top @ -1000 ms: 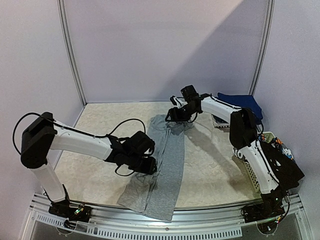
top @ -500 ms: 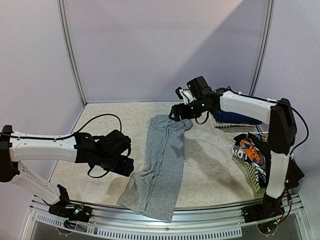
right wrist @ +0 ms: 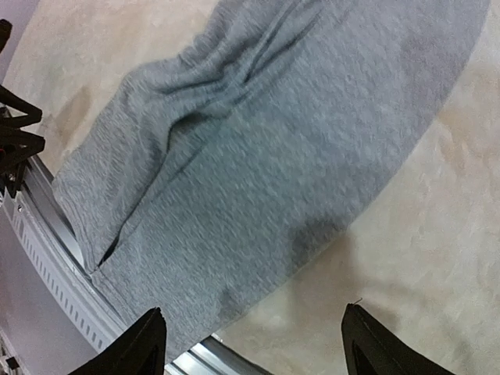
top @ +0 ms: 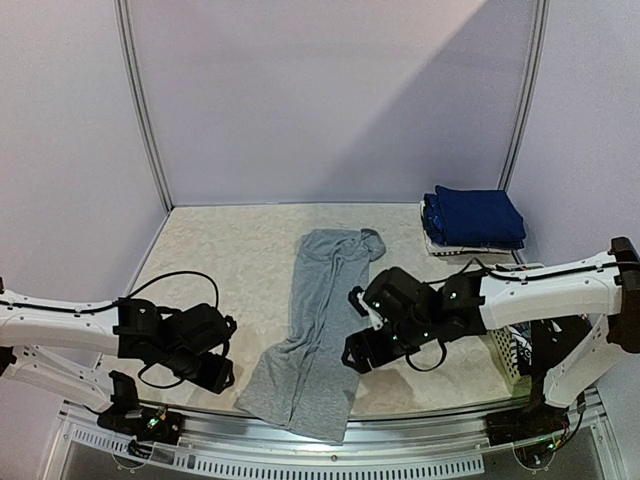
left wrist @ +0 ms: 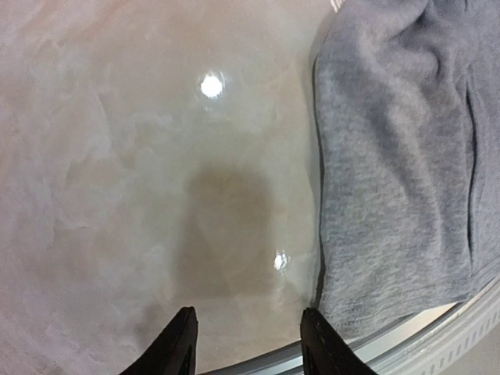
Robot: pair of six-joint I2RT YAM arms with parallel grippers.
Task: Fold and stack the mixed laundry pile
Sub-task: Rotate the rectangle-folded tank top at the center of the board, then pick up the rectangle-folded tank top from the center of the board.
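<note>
two pairs of fingers hang low over the bench [top: 220,250], one on each side of the grey garment [top: 325,320]. we see the garment lying flat and drawn out long, from near the far edge of the bench down to the near edge, where its hem reaches the metal rail [top: 420,447]. its far end is bunched into a small fold.

the left fingers [top: 221,374] sit off the garment's left edge, close to its near corner. in the left wrist view we find both tips standing apart over bare bench, holding nothing, with the grey hem just to their right. the right fingers [top: 357,356] are at the garment's right edge. in the right wrist view the tips are spread wide and hold nothing, with grey cloth and a strip of bench below them.

at the far right corner of the bench a folded stack of navy blue pieces [top: 478,215] rests with a paler layer showing underneath. the white lattice basket [top: 506,358] stands at the right side of the bench, mostly behind the right arm. only part of its wall shows, and we cannot tell what lies inside it.
</note>
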